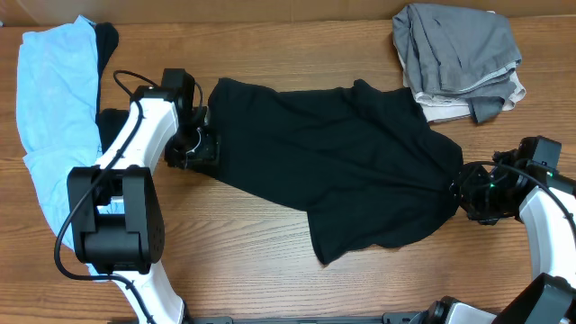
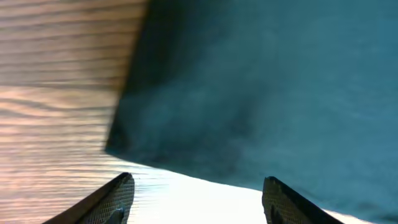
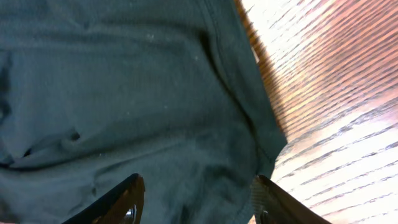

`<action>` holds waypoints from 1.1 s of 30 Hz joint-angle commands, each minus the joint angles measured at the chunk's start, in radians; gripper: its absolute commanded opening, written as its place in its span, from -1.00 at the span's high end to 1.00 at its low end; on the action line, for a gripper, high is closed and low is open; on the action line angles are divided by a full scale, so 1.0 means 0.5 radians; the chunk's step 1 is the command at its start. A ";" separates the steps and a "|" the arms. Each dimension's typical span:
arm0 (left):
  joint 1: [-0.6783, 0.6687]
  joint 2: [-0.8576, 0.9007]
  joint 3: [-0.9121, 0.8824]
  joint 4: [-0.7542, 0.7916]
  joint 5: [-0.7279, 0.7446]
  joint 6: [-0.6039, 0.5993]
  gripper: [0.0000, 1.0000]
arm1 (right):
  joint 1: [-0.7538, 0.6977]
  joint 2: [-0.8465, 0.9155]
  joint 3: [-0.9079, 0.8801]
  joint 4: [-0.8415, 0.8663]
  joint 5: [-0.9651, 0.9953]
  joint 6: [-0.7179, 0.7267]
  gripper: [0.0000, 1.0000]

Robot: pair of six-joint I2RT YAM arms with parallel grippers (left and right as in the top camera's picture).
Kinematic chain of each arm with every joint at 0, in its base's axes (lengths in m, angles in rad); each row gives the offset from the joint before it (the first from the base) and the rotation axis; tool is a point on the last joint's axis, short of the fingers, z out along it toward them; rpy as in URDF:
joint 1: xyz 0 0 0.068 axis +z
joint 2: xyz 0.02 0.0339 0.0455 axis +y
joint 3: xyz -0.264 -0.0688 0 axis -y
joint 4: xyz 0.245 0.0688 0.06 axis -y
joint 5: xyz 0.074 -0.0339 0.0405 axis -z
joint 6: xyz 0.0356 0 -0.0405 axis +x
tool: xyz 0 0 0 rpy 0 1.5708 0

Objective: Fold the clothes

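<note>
At opposite ends of the black garment (image 1: pixel 342 162), left gripper (image 2: pixel 198 190) and right gripper (image 3: pixel 196 194) stand open, seemingly positioned to fold.

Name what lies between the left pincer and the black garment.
Only bare wooden table, shown in the left wrist view; the left pincer hangs just short of the black garment.
</note>
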 commanded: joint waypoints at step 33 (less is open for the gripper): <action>-0.013 -0.058 0.082 0.068 0.058 -0.249 0.92 | 0.623 -0.233 0.051 -0.041 -0.108 0.237 -0.06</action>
